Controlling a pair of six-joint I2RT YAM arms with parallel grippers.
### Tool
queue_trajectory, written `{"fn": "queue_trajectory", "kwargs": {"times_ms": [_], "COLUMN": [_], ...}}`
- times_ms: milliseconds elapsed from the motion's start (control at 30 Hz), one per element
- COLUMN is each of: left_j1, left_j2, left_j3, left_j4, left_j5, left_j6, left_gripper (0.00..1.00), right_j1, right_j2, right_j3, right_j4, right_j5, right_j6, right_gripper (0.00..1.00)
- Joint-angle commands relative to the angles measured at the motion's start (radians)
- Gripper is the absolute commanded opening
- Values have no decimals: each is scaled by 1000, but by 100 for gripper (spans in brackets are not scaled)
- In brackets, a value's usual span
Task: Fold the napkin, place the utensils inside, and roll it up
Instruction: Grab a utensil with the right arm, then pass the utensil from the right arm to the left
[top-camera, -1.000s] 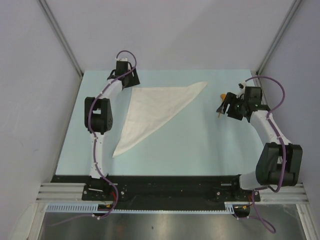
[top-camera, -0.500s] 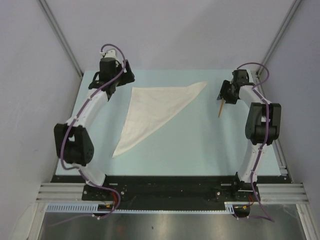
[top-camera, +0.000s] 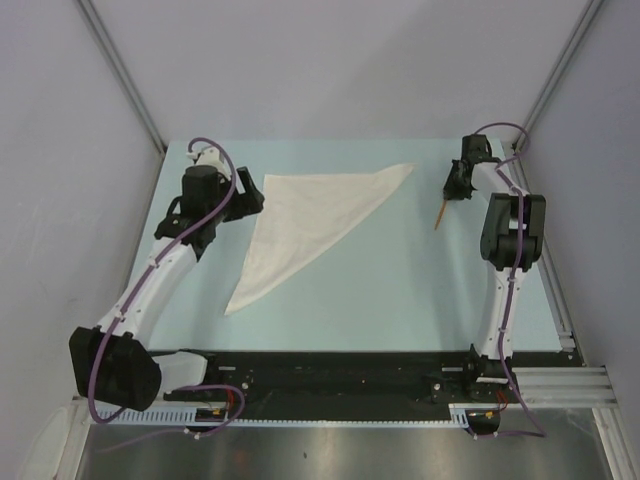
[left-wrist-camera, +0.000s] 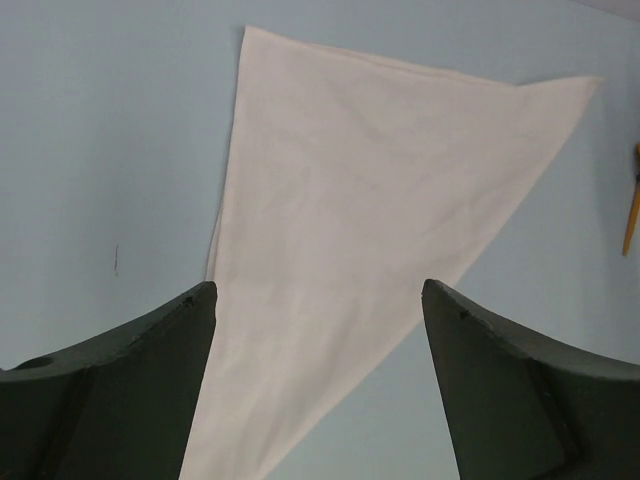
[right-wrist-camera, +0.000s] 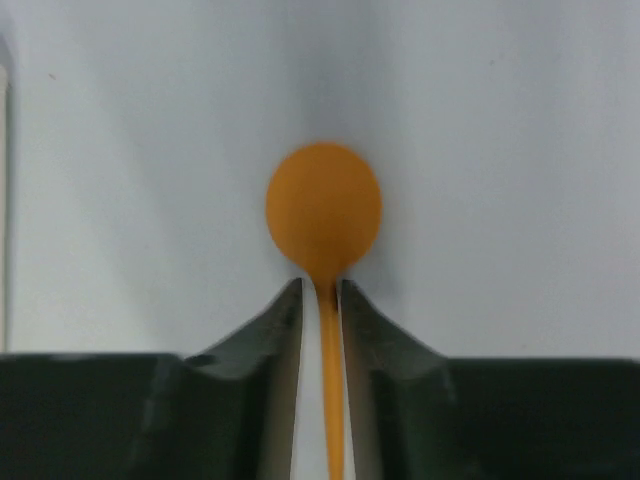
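Since prob. light, stiff & slick, take spoon (right-wrist-camera: 323, 205) by handle nr bowl w/ right tool (right-wrist-camera: 321, 285), close-set astride it, pinch unclear; left tool (left-wrist-camera: 318, 290) spread nr limp napkin (left-wrist-camera: 380, 180).

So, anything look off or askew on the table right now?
Nothing stands out. The napkin lies flat on the table as a clean folded triangle, no bunching. The spoon is off the cloth to its right, handle flanked by the right gripper. The left gripper is open by the napkin's far-left corner.
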Motion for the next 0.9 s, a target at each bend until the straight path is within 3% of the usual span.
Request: {"fn": "queue_trajectory", "kwargs": {"times_ms": [0,200,233,400,433,500,633,800,867], "left_j1": [-30,-127,-138,-243,-257,-290,-325,-368,-376], "left_j2": [-66,-79,-79,-35,-27,2,54,82,91], "left_j3": [-90,-216,-236,-297,-305,-323,-323,-359,-359], "left_j4": [58,240,291,558,593,692,737,863,869], "left_j5": [105,304,340,513,553,585,606,618,603], "left_j6": [-22,-64,-94,-182,-212,-244,-300,-399,-406], "left_gripper": [88,88,88,88,88,88,87,84,80], "right_j1": [-29,-50,-49,3,19,51,169,272,308], "right_j2": [46,-104,-179,-423,-460,-534,-618,-640,-631], "right_j3": [22,-178,-230,-570,-612,-686,-844,-874,-898], "right_j4": [-11,119,203,512,670,794,1130,1244,1385], "right_j5": [-96,-387,-502,-768,-835,-889,-926,-914,-923], "right_j6": [9,80,119,322,419,515,704,794,857], "right_gripper": [1,0,0,0,0,0,0,0,0]}}
